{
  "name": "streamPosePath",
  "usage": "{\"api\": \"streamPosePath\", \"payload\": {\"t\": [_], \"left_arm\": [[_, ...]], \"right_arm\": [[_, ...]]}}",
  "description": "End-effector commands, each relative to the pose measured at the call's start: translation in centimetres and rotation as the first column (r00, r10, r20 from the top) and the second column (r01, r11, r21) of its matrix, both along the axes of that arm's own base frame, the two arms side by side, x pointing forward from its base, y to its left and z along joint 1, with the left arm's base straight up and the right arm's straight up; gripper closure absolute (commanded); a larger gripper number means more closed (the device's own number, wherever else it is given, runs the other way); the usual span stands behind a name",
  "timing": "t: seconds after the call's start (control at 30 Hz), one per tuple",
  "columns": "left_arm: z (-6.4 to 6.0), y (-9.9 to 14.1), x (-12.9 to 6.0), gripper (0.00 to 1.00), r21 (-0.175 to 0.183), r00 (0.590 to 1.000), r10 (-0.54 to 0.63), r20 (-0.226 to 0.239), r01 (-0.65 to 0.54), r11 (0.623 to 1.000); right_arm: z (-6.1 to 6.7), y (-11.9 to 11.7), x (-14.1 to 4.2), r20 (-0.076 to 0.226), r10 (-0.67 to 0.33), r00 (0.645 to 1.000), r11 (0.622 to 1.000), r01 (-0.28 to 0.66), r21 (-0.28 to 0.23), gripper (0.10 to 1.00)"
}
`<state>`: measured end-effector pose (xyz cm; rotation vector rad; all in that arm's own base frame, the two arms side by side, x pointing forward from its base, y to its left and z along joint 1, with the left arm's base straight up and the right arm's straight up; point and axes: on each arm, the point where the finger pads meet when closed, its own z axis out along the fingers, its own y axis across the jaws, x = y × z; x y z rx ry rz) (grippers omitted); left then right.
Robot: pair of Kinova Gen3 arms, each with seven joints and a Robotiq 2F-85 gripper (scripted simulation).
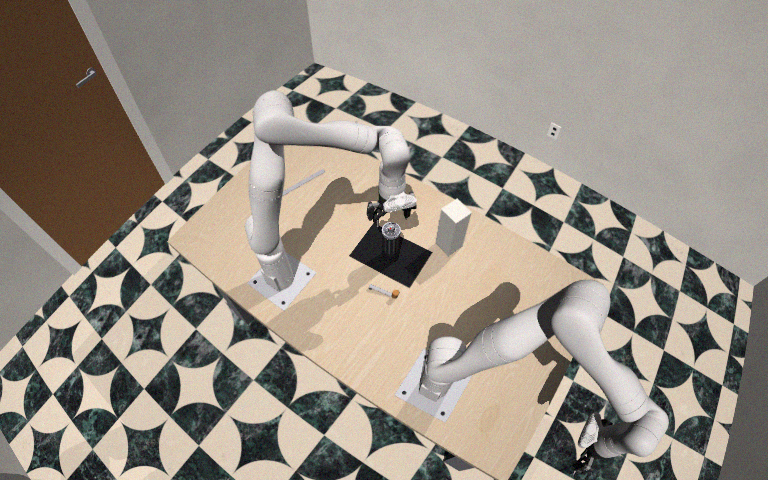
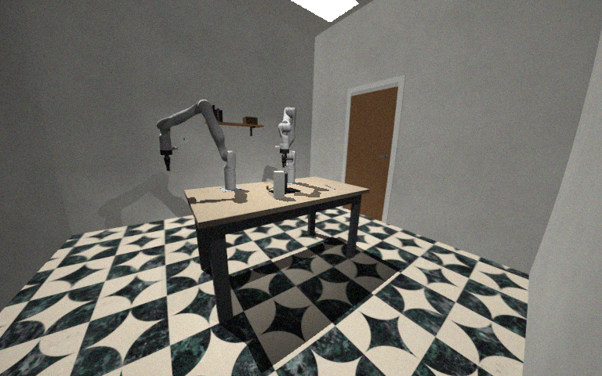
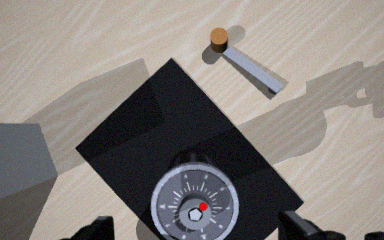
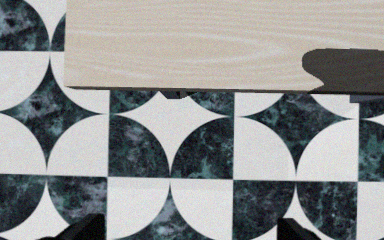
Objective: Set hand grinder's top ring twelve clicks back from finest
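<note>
The hand grinder [image 1: 390,249] stands upright on the black mat [image 1: 416,272] [image 3: 170,115]. Its top ring [image 1: 384,235] [image 3: 154,206] has a pale rim; the dial inside carries white tick marks. A red dot [image 3: 203,206] sits beside the pentagonal centre, toward the upper right in the left wrist view. My left gripper [image 1: 390,213] [image 3: 196,225] is open and points down above the grinder; no finger visibly touches the ring. My right gripper [image 1: 591,444] [image 2: 167,164] [image 4: 191,227] is open and empty, off the table's end over the floor. The left wrist view cuts off the ring's lower edge.
A tall pale box [image 1: 451,233] [image 2: 278,184] [image 3: 22,157] stands near the mat. A crank handle [image 1: 382,291] [image 3: 252,70] with an orange-brown knob [image 1: 395,293] [image 3: 219,39] lies on the table beside the mat. A grey bar [image 1: 305,181] lies near the left arm's base.
</note>
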<state>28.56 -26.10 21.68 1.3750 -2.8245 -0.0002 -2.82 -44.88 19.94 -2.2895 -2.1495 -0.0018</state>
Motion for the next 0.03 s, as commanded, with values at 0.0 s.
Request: {"api": "streamPosePath", "payload": {"t": [0.0], "left_arm": [[0.07, -0.03, 0.03, 0.001, -0.001, 1.000, 0.000, 0.002, 0.000, 1.000]], "right_arm": [[0.06, -0.03, -0.01, 0.000, 0.000, 1.000, 1.000, 0.000, -0.002, 0.099]]}}
